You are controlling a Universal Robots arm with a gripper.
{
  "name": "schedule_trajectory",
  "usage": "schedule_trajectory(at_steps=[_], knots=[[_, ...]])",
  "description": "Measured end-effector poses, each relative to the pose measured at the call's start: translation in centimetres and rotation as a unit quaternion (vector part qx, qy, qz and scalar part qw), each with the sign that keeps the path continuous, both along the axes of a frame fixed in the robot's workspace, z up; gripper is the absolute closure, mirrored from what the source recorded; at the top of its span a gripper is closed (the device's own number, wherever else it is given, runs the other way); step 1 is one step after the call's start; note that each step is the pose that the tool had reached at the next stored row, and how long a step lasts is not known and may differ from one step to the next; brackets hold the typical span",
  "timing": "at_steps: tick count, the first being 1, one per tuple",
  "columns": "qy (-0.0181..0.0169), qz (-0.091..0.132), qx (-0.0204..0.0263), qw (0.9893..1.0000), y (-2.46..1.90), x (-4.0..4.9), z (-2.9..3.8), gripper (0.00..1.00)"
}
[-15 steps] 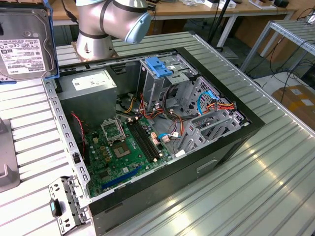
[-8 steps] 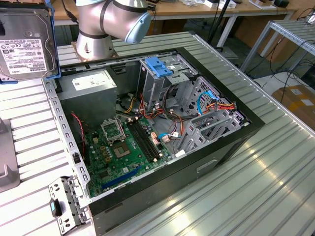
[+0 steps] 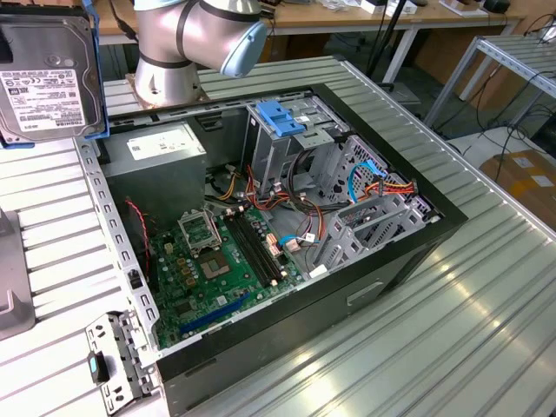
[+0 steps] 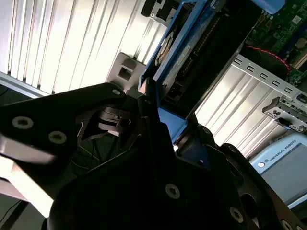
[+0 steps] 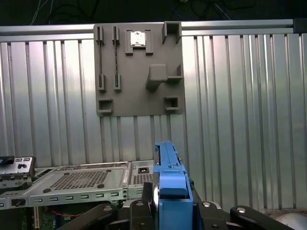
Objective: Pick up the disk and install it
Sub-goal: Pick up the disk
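Tool (image 5: pixel 168 207) clamps the disk (image 3: pixel 49 78); its white label (image 3: pixel 39 102) shows in the exterior view.

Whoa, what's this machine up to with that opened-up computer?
A robot arm is holding a disk, a hard drive in a blue frame, clamped in its hand. The disk is raised at the exterior view's left, outside the open computer case that lies on the metal table. It is not yet installed. The case's insides lie bare, with the green board and the drive cage in plain sight.
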State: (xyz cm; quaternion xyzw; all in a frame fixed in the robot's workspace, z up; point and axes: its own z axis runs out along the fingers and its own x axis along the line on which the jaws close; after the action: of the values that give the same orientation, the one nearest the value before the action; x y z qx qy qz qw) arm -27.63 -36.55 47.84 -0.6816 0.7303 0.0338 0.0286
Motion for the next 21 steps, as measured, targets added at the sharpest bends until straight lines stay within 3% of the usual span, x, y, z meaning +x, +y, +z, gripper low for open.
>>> schedule_trajectory(at_steps=[21], knots=[[0.0,0.0,0.0,1.0,-0.55,0.25,-0.15,0.63]])
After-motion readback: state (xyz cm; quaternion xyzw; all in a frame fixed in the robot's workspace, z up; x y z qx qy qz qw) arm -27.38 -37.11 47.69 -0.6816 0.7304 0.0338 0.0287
